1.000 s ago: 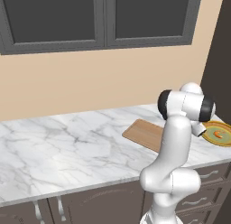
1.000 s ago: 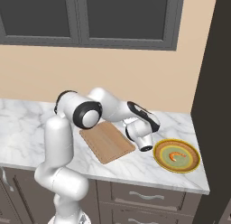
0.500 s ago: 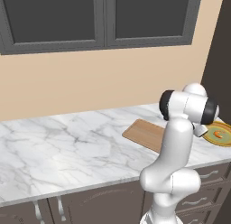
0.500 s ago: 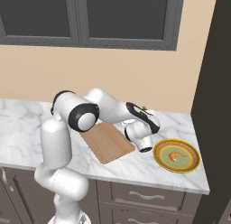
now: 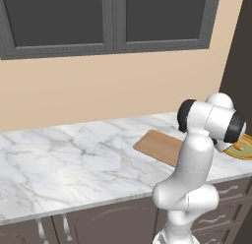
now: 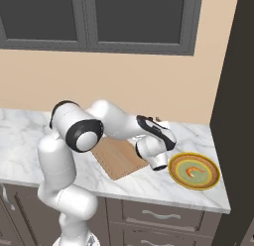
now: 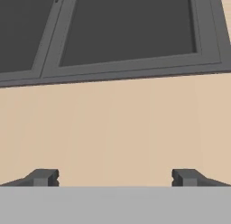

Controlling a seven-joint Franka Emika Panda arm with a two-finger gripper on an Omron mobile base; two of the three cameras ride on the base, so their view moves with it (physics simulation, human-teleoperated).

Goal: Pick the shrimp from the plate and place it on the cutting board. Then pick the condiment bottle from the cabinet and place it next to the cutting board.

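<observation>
The plate [image 6: 214,176] with its ochre rim lies at the counter's right end, and the small orange shrimp [image 6: 194,171] rests in its centre. From the left base the plate [image 5: 245,155] and shrimp [image 5: 238,146] peek out behind the arm's elbow. The light-brown cutting board [image 6: 116,159] [image 5: 157,145] lies flat just left of the plate. My hand [image 6: 157,133] hovers above the counter between board and plate. In the hand view my gripper [image 7: 115,178] is open and empty, facing the beige wall. The dark cabinet [image 6: 239,91] [image 5: 242,66] rises at the right. The condiment bottle is out of view.
Grey glass-fronted wall cupboards [image 6: 94,17] hang above the beige wall. The marble counter [image 5: 64,159] stretches far to the left of the board. Drawers with silver handles [image 6: 163,215] run below the counter's front edge.
The arm's elbow has drifted slightly to the right over the board. The gripper has stayed open, and the shrimp, plate and board have not moved.
</observation>
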